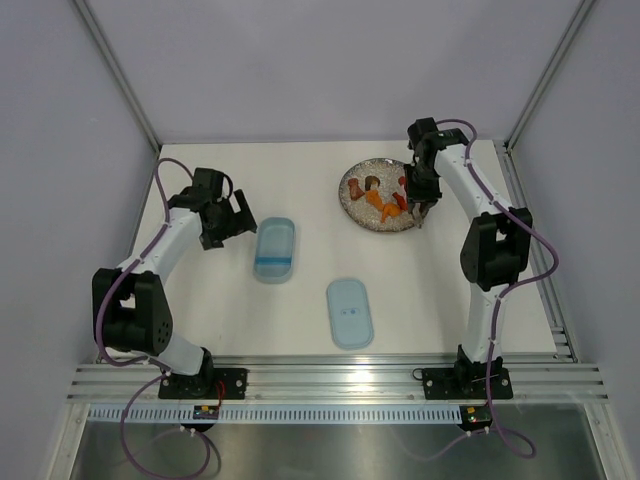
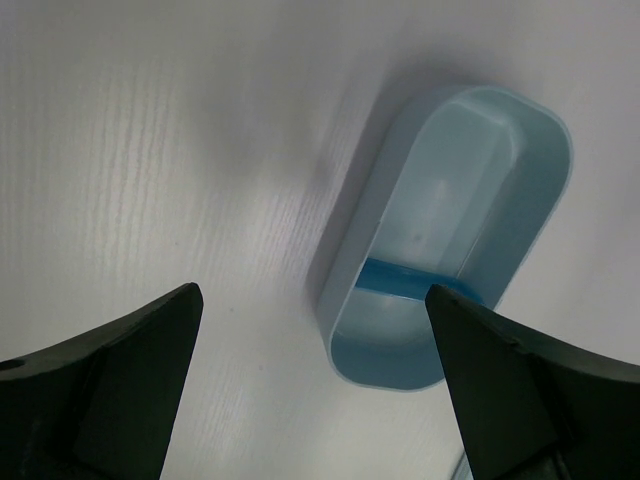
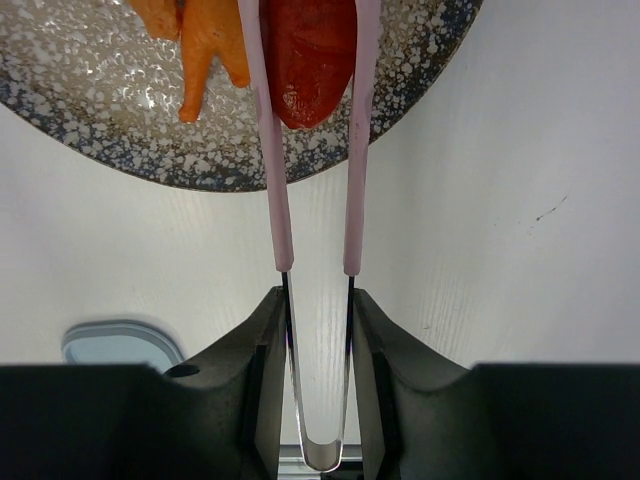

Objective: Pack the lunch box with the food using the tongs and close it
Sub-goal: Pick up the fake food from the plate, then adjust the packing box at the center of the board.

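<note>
The pale-blue lunch box [image 1: 275, 250] [image 2: 450, 230] stands open and empty on the white table, with a darker blue band across its floor. My left gripper [image 1: 238, 216] [image 2: 310, 292] hangs open just to its left, nothing between the fingers. My right gripper [image 1: 420, 190] [image 3: 318, 300] is shut on the tongs [image 3: 272, 180], whose two pinkish arms reach out over the plate. A red piece of food [image 3: 308, 60] sits between the tong arms, touching both. Orange pieces [image 3: 205, 45] lie beside it. The lid [image 1: 350, 312] [image 3: 120, 345] lies flat on the table.
The round grey speckled plate [image 1: 347, 192] [image 3: 90, 80] at the back right holds several orange, red and brown pieces [image 1: 380, 195]. Cage posts and walls surround the table. A metal rail runs along the near edge by the arm bases.
</note>
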`<state>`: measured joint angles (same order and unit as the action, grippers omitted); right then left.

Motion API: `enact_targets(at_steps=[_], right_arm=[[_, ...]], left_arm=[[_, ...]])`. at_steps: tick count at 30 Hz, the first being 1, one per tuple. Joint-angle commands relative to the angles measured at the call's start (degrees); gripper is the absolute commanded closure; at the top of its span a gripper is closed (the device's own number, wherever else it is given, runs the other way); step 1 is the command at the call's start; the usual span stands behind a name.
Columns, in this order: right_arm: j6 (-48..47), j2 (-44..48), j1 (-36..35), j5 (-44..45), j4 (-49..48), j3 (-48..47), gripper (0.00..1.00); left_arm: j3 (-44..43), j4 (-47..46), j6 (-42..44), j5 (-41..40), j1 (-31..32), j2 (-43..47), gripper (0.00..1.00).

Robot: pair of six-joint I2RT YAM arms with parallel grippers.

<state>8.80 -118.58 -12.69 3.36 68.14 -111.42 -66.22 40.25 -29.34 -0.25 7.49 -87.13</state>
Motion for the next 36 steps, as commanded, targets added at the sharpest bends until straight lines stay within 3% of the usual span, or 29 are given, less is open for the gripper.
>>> enact_targets(at_steps=[1, 15, 36], right_arm=[[0.52, 4.59, -1.11, -0.81, -2.75, 0.14, 1.00], [1.13, 11.44, -2.96, -2.56, -6.97, 9.46, 1.00], [2.10, 18.30, -4.19, -2.48, -8.20, 16.58, 1.00]], left_arm=[[1.79, -5.26, -3.35, 6.92, 0.34, 0.03, 0.01], [7.59, -15.37, -6.43, 15.80, 0.51, -3.92, 0.01], [7.51, -27.24, -16.71, 23.28, 12.46, -10.86, 0.01]])
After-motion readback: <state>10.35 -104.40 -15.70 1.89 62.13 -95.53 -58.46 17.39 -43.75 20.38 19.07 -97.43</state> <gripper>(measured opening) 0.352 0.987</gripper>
